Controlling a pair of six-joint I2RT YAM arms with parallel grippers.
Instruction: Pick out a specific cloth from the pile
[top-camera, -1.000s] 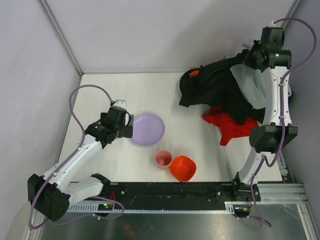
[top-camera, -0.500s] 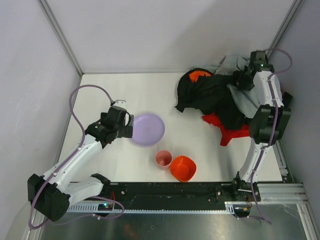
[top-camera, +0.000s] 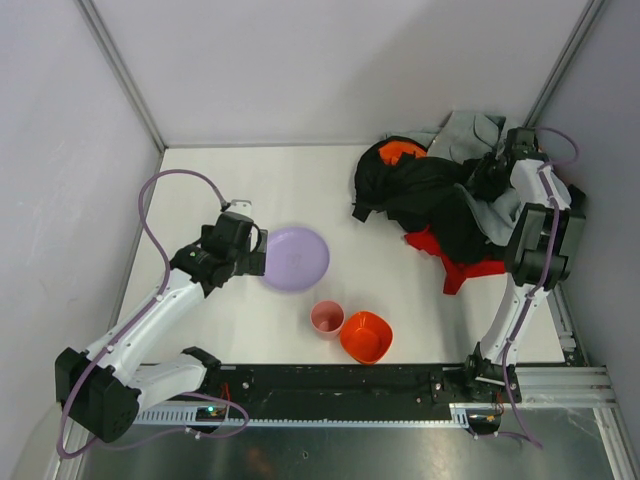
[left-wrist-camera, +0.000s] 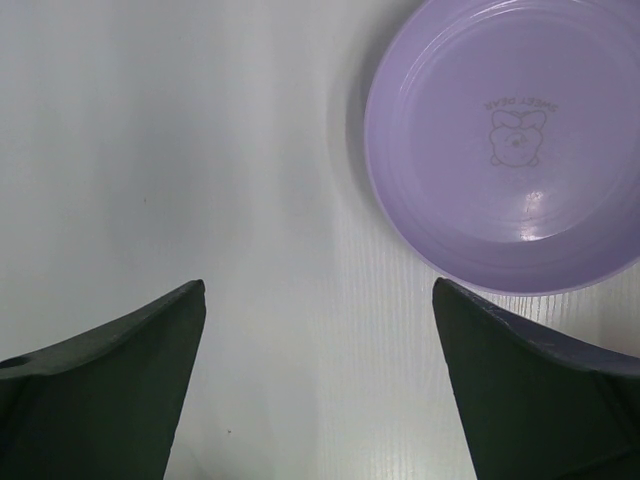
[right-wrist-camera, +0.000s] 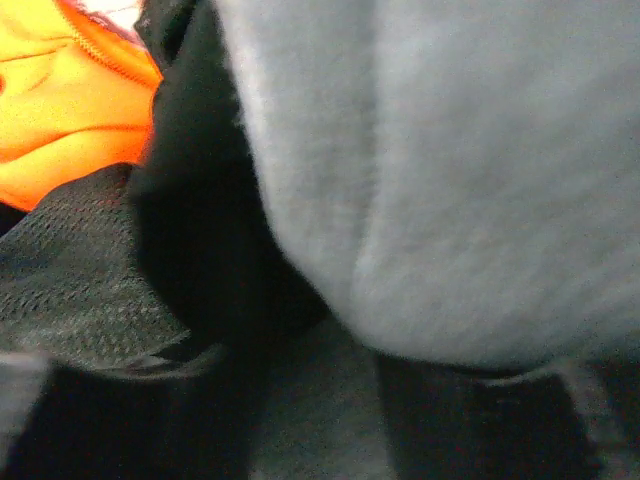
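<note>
The red cloth (top-camera: 468, 265) is overlapped at the pile's (top-camera: 425, 195) near edge. The left hand (left-wrist-camera: 318, 292) is spread above open counter (left-wrist-camera: 200, 150); the right hand (top-camera: 497, 167) is buried in fabric, partly open, though whether it is moving cannot be told.

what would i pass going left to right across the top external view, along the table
left gripper → purple plate → pink cup → orange bowl → red cloth; the pile of black and grey garments spans the bowl-to-cloth stretch, so it is left out.
</note>
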